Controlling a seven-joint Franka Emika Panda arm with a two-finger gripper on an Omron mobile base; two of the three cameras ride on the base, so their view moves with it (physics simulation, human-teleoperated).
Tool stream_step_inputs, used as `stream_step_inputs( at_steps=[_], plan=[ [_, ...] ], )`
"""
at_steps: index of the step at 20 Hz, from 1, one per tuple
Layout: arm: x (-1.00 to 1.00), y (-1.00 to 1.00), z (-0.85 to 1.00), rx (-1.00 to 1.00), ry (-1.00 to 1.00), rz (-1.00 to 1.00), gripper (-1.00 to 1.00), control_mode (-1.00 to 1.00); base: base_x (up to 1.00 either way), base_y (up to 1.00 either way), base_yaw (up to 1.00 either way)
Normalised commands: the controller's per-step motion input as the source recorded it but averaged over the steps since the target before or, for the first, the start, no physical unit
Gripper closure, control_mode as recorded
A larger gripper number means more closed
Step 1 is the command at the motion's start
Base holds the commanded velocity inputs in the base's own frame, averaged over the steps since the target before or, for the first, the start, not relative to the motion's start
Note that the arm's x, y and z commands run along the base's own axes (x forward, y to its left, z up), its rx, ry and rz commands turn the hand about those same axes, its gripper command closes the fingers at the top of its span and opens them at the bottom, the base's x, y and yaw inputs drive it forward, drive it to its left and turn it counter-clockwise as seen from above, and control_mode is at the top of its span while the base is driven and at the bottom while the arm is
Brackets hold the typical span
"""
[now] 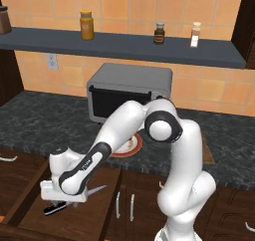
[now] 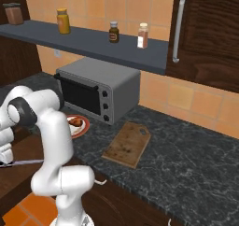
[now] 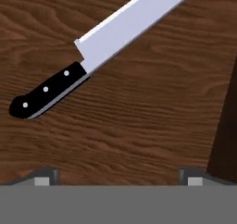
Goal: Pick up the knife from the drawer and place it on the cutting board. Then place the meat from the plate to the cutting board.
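While my gripper (image 3: 118,174) hangs with jaws spread wide and empty above the open drawer (image 1: 74,217), the knife (image 3: 92,56) lies flat on its wooden floor, up and left of my fingertips; I judge a shift over the black handle, jaws across it, before descending. Blade tip cut off in hand view; arm hides part of the plate (image 1: 130,146).

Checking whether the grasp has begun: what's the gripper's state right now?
Gripper: open, holding nothing; fingertips stand wide apart above the knife, which lies flat in the drawer.
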Motion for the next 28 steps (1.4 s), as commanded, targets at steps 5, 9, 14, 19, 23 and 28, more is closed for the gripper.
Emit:
stream_step_inputs(
  at_steps=[5, 9, 14, 19, 23, 28],
  plan=[
    [0.52, 0.0, -0.27, -0.02, -0.01, -0.19, -1.0, -1.0, 0.0, 0.0, 0.0],
    [0.33, 0.01, -0.45, 0.0, 0.0, -0.14, -1.0, -1.0, 0.0, 0.0, 0.0],
    [0.14, 0.0, -0.55, 0.0, 0.0, -0.12, -1.0, -1.0, 0.0, 0.0, 0.0],
    [0.12, 0.03, -0.19, 0.0, -0.04, -0.11, -1.0, -1.0, 0.0, 0.0, 0.0],
    [0.24, 0.2, -0.07, 0.0, -0.01, -0.11, -1.0, -1.0, 0.0, 0.0, 0.0],
    [0.07, 0.1, -0.37, 0.0, 0.0, -0.09, -1.0, -1.0, 0.0, 0.0, 0.0]
  ],
)
